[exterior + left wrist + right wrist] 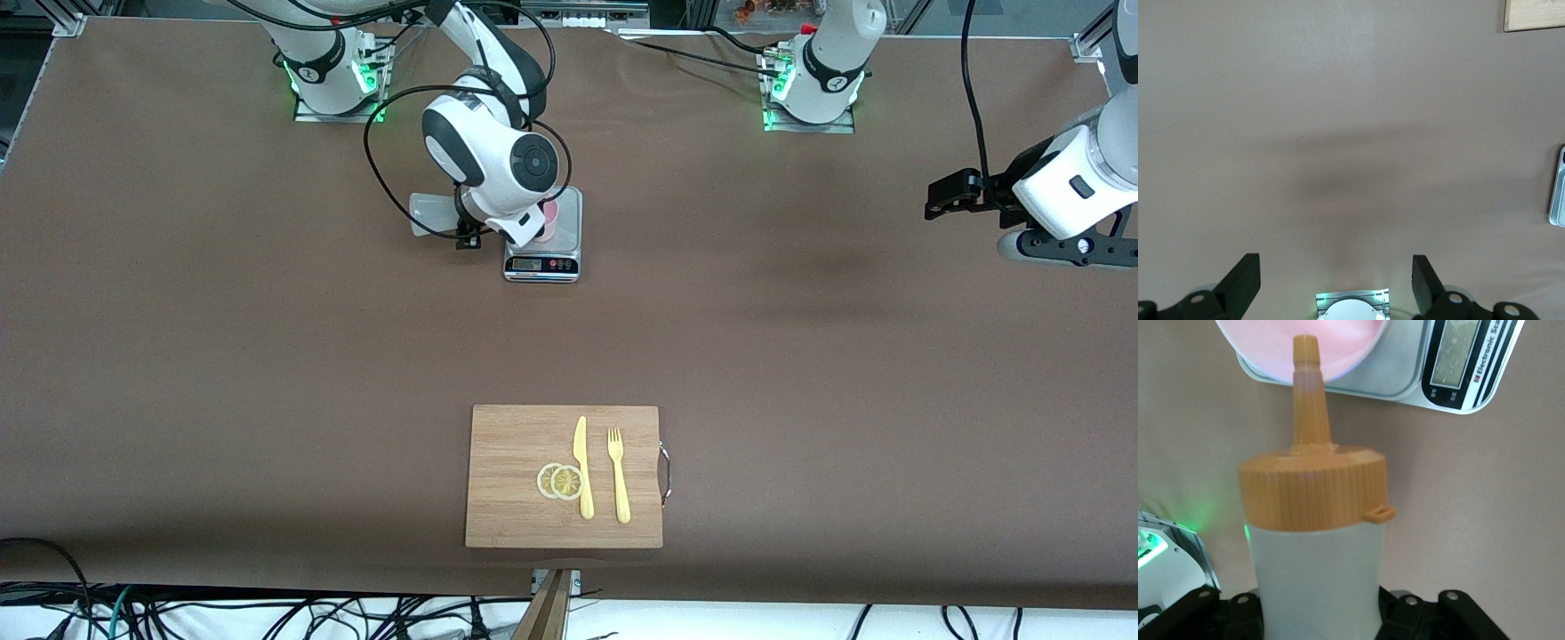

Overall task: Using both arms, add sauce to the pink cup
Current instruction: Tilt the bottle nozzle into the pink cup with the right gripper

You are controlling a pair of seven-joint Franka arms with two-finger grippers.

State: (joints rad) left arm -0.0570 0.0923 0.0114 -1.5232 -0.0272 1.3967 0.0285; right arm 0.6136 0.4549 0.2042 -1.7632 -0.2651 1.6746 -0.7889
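- you see the right gripper [1318, 613] clamped on the sauce [1315, 540], a whitish squeeze bottle with an orange cap; in the right wrist view the black gripper parts sit on both sides of the bottle's body, touching it.
- the orange nozzle [1308, 393] points at the pink cup [1305, 347], and its tip lies over the cup's open mouth.
- the pink cup [549, 220] stands on the platform of a small silver kitchen scale [543, 253], whose display strip faces the front camera.
- from the front view, the right arm [489, 160] reaches from its base down over the scale and hides most of the cup; only a pink edge shows beside the wrist. the bottle itself is partly hidden in that view.
- the pale translucent thing [431, 214] seen there just beside the scale, toward the right arm's end, is the bottle's body, held above the table.
- the left gripper [933, 200] hangs over bare brown table [800, 338] toward the left arm's end, well apart from the scale; the left arm waits.
- in the left wrist view, its two black fingers [1245, 277] stand wide apart with nothing between them.
- a wooden cutting board [516, 516] lies nearer to the front camera than the scale. on it rest two lemon slices [560, 481], overlapping, a yellow knife [583, 467] touching them, and a yellow fork [618, 474] just beside the knife.
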